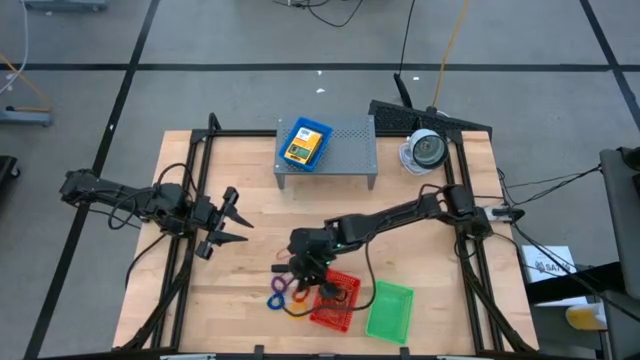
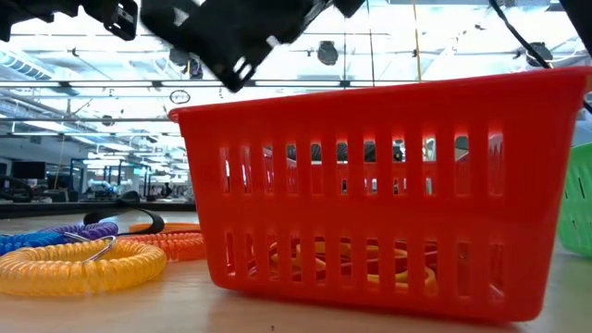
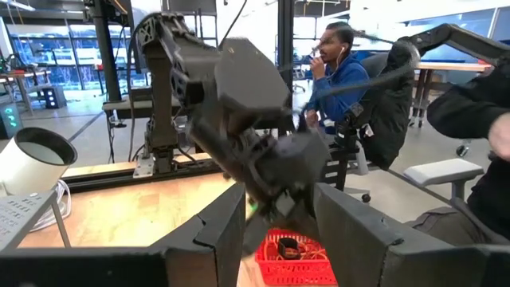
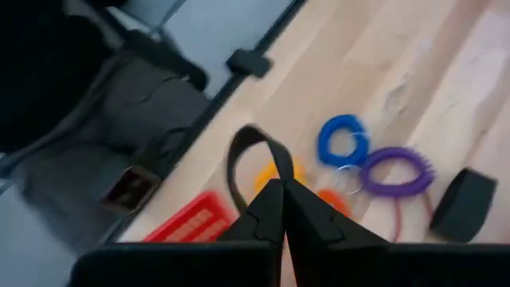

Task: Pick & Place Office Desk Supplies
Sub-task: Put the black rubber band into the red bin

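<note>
Right wrist: strap (image 4: pixel 253 151) loops upward.

Right claw (image 4: pixel 280 209) pinched closed, arm stretched across — left claw (image 1: pixel 226 222) parted, waiting apart.

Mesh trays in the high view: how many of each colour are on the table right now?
Blue tray: 1
Red tray: 1
Green tray: 1
Total: 3
</note>
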{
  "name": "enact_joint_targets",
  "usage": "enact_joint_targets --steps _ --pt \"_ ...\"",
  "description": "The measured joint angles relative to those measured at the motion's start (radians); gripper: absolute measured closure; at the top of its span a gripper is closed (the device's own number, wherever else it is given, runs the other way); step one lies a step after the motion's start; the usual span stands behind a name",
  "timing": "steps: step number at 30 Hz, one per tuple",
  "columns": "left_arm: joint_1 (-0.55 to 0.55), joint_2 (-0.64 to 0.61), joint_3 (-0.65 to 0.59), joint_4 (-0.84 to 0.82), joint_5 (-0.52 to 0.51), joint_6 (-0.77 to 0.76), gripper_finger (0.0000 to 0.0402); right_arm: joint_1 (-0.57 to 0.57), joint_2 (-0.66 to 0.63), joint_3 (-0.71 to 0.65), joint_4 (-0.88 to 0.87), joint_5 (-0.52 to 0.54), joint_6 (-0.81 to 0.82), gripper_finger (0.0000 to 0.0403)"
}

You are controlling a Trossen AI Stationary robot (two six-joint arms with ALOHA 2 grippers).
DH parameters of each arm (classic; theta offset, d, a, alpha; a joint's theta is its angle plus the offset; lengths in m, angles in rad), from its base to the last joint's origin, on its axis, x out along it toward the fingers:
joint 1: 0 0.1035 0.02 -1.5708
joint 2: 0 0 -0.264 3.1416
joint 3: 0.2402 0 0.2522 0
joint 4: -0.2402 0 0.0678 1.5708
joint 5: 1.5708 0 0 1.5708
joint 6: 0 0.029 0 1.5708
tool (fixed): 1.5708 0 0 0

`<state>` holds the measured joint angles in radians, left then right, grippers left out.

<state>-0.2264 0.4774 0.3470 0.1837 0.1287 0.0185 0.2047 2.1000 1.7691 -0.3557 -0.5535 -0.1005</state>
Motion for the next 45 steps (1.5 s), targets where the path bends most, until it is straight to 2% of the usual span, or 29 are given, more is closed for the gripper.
enact_joint_targets --steps 3,9,15,24,28,35,45 --pt "0.000 0.000 0.000 0.000 0.000 0.000 0.0245 -0.003 -0.034 0.001 -0.117 -0.026 -0.036 0.0402" --pt "0.000 0.000 0.000 0.000 0.000 0.000 0.0245 -0.002 -0.049 0.000 -0.333 -0.013 -0.051 0.0403" --pt "0.000 0.000 0.000 0.001 0.000 0.000 0.0245 0.006 -0.049 -0.008 -0.467 0.153 -0.068 0.0403" --pt "0.000 0.000 0.000 0.001 0.000 0.000 0.0245 0.006 -0.048 -0.098 -0.449 0.159 -0.064 0.0403" --pt "0.000 0.000 0.000 0.001 0.000 0.000 0.0245 0.006 -0.048 -0.126 -0.384 0.158 0.000 0.0398" --pt "0.000 0.000 0.000 0.000 0.000 0.000 0.0245 0.007 -0.048 -0.126 -0.322 0.076 0.011 0.0350" --pt "0.000 0.000 0.000 0.000 0.000 0.000 0.0245 0.007 -0.048 -0.126 -0.277 0.078 0.018 0.0279"
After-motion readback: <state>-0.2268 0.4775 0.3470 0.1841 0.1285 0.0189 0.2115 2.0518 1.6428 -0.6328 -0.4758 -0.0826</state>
